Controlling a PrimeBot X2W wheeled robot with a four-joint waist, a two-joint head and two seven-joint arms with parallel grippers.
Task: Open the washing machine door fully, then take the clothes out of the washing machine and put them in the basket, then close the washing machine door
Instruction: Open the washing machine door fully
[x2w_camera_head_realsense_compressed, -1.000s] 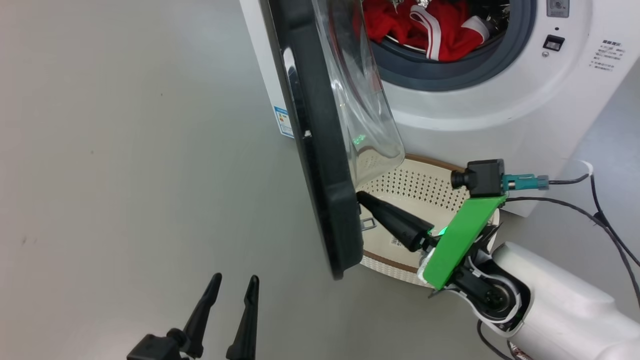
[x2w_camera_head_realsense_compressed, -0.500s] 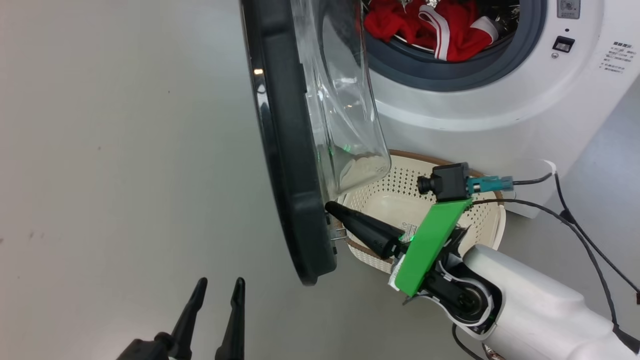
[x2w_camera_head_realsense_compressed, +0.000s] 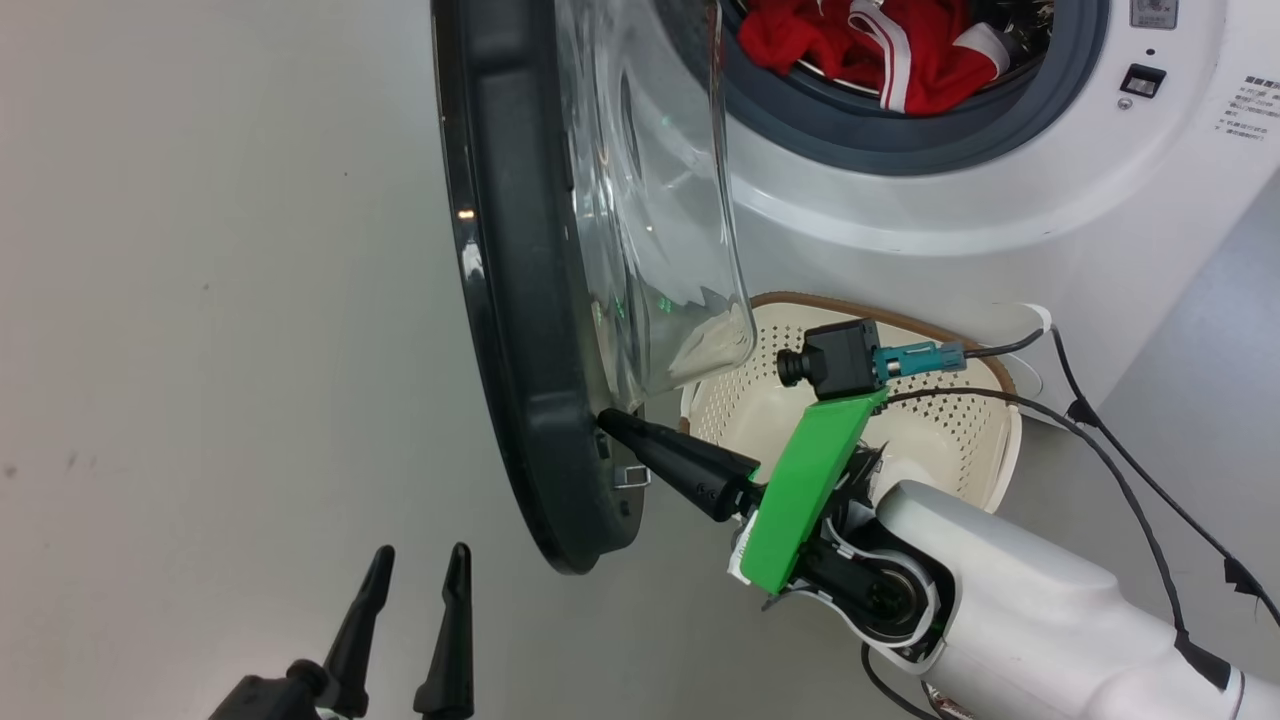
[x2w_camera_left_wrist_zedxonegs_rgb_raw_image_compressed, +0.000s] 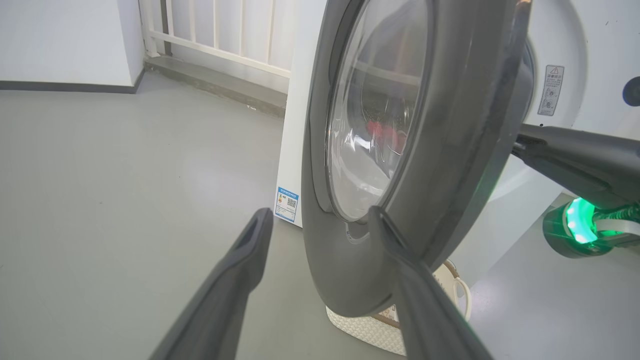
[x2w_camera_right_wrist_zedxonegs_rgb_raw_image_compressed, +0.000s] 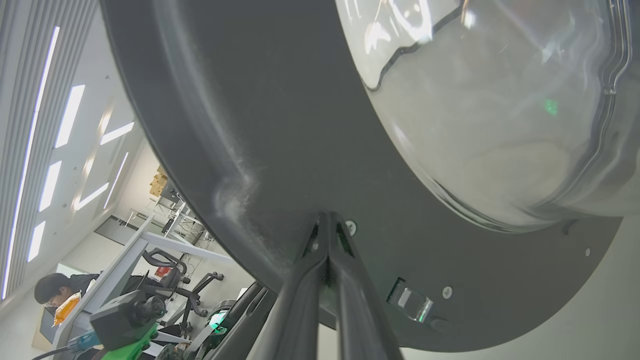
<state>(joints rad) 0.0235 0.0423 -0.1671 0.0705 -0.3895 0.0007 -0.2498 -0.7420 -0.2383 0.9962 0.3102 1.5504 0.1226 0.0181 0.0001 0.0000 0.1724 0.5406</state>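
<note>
The washing machine (x2w_camera_head_realsense_compressed: 950, 230) stands at the upper right, and the clothes (x2w_camera_head_realsense_compressed: 880, 50), red with white trim, lie in its drum. The washing machine door (x2w_camera_head_realsense_compressed: 510, 300) hangs partly open, edge-on, its glass bowl (x2w_camera_head_realsense_compressed: 650, 200) facing the drum. My right gripper (x2w_camera_head_realsense_compressed: 605, 420) is shut, empty, its tips pressed against the door's inner rim (x2w_camera_right_wrist_zedxonegs_rgb_raw_image_compressed: 250, 125) near the latch (x2w_camera_right_wrist_zedxonegs_rgb_raw_image_compressed: 412, 300). The basket (x2w_camera_head_realsense_compressed: 960, 420) sits on the floor under the door and my right arm. My left gripper (x2w_camera_head_realsense_compressed: 415, 600) is open at the lower left, on the door's outer side (x2w_camera_left_wrist_zedxonegs_rgb_raw_image_compressed: 450, 150), apart from it.
Grey floor spreads to the left of the door. Cables (x2w_camera_head_realsense_compressed: 1130, 470) trail from my right wrist past the machine's front. A blue label (x2w_camera_left_wrist_zedxonegs_rgb_raw_image_compressed: 287, 204) marks the machine's side. A white railing (x2w_camera_left_wrist_zedxonegs_rgb_raw_image_compressed: 220, 30) lines the far wall. A person (x2w_camera_right_wrist_zedxonegs_rgb_raw_image_compressed: 55, 295) sits at a desk in the background.
The door has swung further open, leftward away from the drum, with my shut right gripper following against its inner rim. The head camera has shifted a little too.
</note>
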